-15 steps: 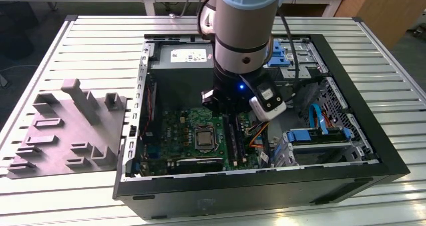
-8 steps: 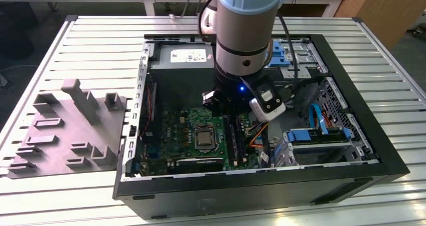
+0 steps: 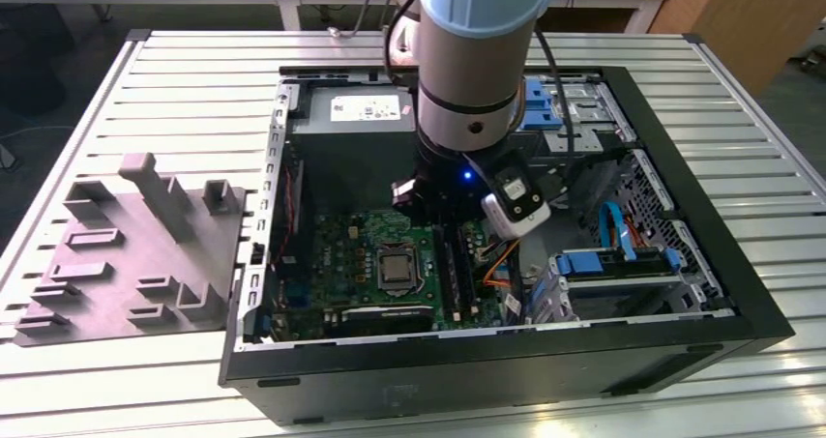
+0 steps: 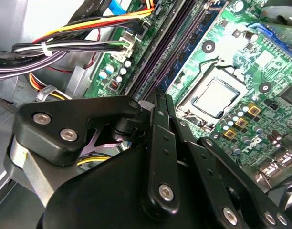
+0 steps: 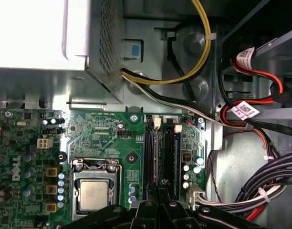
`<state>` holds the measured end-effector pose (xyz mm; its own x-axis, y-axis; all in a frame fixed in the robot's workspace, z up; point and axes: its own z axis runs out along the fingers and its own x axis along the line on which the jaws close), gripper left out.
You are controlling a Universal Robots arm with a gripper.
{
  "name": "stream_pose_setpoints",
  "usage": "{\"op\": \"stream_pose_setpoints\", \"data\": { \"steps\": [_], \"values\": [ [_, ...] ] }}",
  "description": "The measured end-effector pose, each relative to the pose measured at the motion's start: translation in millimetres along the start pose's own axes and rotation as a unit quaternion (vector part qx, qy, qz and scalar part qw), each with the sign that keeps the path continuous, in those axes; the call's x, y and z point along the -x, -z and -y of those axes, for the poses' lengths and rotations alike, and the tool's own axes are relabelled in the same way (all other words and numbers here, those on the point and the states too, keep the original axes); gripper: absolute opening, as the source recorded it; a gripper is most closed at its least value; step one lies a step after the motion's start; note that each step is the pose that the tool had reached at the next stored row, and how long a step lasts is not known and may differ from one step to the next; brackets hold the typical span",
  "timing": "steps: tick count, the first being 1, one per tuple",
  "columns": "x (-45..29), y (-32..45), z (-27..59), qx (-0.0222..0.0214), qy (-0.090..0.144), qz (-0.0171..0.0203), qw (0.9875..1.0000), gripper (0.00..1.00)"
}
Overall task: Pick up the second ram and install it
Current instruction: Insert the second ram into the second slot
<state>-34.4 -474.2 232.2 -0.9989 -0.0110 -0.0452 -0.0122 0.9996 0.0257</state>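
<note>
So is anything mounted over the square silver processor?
No, the square silver processor shows its flat top fully bare in the first wrist view.

A white label (image 3: pixel 366 109) on the power supply (image 3: pixel 309 121) carries print too small to read in the exterior view. In the first wrist view, two white tags (image 5: pixel 245 110) on the cables (image 5: pixel 275 78) bear barcode-like marks (nothing legible). The motherboard (image 5: pixel 98 138) shows a maker's name in large white letters (image 5: pixel 15 168) and fine, illegible silkscreen print.
</note>
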Motion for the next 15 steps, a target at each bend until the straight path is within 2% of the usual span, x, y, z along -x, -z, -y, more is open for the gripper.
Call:
{"op": "stream_pose_setpoints", "data": {
  "steps": [15],
  "values": [
    [-0.5,-4.5,0.1,-0.0001,0.0,0.0,1.0,0.12]
  ]
}}
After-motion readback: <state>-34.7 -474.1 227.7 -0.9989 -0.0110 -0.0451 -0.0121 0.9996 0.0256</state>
